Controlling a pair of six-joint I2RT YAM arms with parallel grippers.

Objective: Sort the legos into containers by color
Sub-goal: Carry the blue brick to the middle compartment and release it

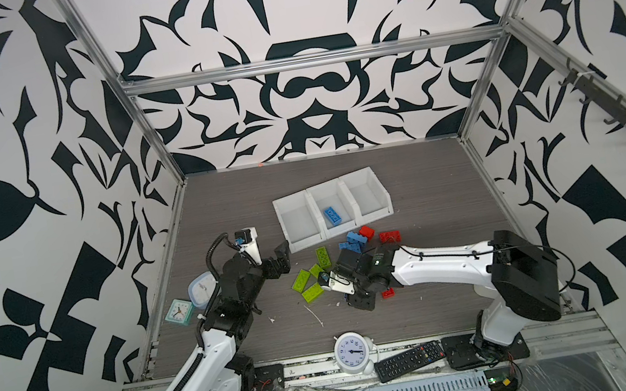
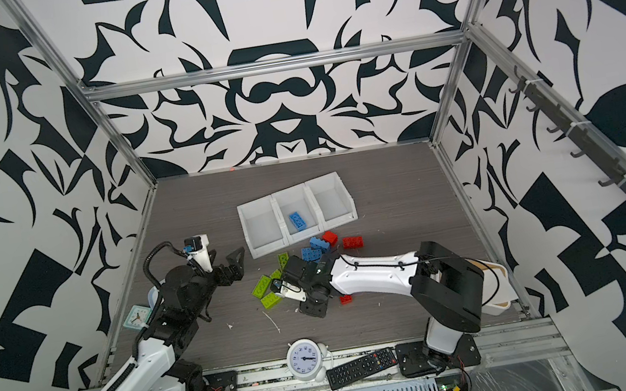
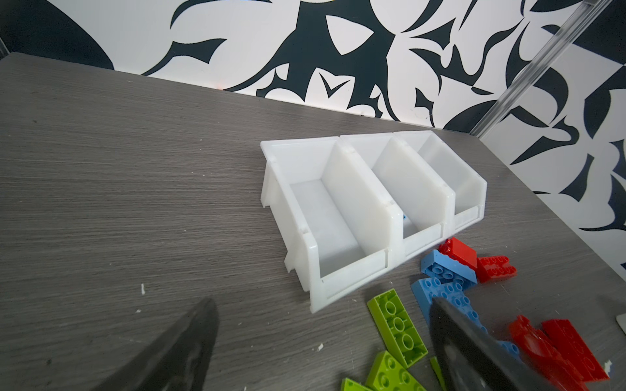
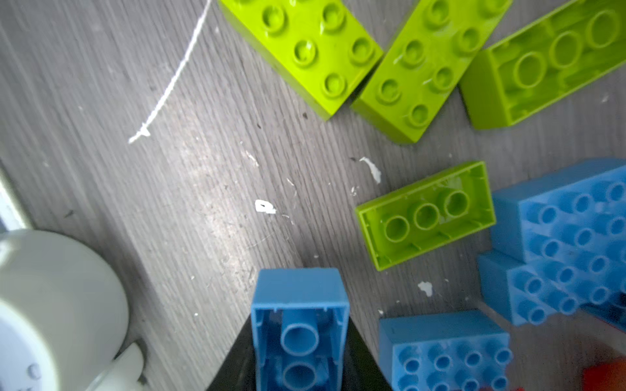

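Firmly pinched: blue brick in right gripper

Right gripper (image 1: 326,279) is closed on a light blue brick (image 4: 299,325), whose hollow underside faces the wrist camera. It is low over the table (image 1: 407,191), beside the green bricks (image 1: 300,279). Left gripper (image 1: 282,256) hangs with jaws spread wide and nothing between them, near the front corner of the containers (image 1: 302,244). These three joined white bins sit mid-table, and the middle one holds a second blue brick (image 1: 333,215). Loose blue bricks (image 1: 354,241) and red bricks (image 1: 389,237) lie just in front of the bins. At the near edge, a round white clock (image 1: 353,352) shows black numerals, too small to read surely, beside a black remote (image 1: 409,358).
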